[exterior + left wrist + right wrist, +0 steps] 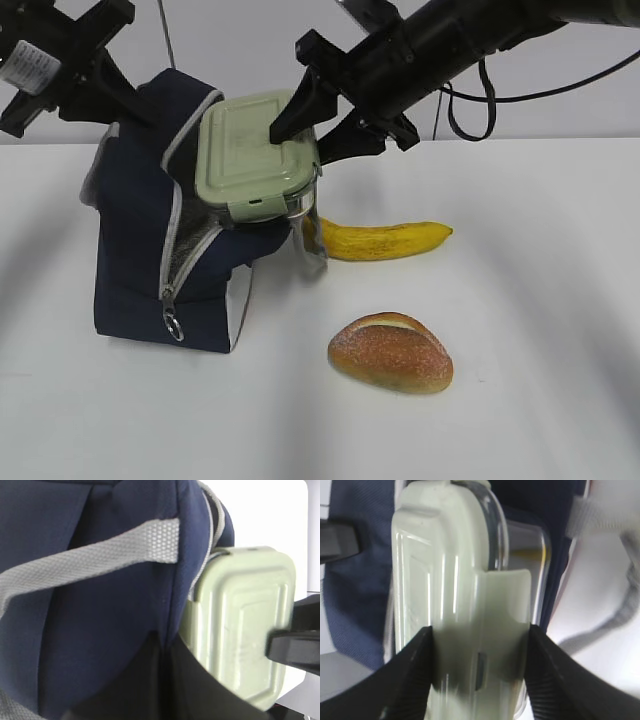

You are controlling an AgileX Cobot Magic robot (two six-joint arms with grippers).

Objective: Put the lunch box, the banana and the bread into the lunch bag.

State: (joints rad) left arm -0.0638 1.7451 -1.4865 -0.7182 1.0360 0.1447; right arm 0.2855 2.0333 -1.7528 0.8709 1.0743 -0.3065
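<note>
Bread [391, 353] lies nearest the camera, in front of the lunch bag [140, 270] and to its right; the banana [385, 240] rests just behind, beside the bag. The right gripper [312, 128] clamps the lunch box [255, 150] by its edges, tilted halfway into the bag's mouth. The left gripper [60, 62], pinched shut, apparently grips the bag's far top edge, likely keeping the mouth open.

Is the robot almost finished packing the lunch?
Not yet. Nothing is fully packed. The right gripper is clamped on the lunch box, which sits tilted in the mouth of the lunch bag. The left gripper, shut, holds the bag's top. The banana and the bread lie on the table.
</note>
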